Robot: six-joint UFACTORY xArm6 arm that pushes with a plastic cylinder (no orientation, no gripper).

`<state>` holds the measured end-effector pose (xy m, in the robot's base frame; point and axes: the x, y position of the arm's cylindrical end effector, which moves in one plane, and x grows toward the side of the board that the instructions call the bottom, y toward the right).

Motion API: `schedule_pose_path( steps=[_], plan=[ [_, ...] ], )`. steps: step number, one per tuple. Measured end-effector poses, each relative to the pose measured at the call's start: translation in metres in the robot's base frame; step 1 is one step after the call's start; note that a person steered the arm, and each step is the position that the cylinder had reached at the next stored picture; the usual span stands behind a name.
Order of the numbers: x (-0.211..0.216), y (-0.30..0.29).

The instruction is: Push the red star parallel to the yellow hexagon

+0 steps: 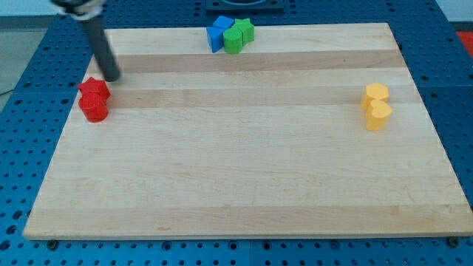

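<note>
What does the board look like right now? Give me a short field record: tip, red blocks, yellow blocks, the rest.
tip: my tip sits at the view's upper left, just above and right of the red blocks, close to or touching the upper one
red blocks: two, pressed together near the left edge; shapes hard to tell apart
yellow blocks: two, touching, near the right edge, at about the same height in the view as the red pair
other blocks: blue blocks and green blocks clustered at the top edge
board: wooden board
</note>
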<state>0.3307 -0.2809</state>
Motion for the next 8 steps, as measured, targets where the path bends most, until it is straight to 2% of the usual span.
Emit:
schedule_pose_path(
  steps=[2,5,6,8],
  plan=[
    [0.012,-0.023],
    [0.012,0.038],
    [0.012,-0.017],
    [0.029,-0.013]
  ],
)
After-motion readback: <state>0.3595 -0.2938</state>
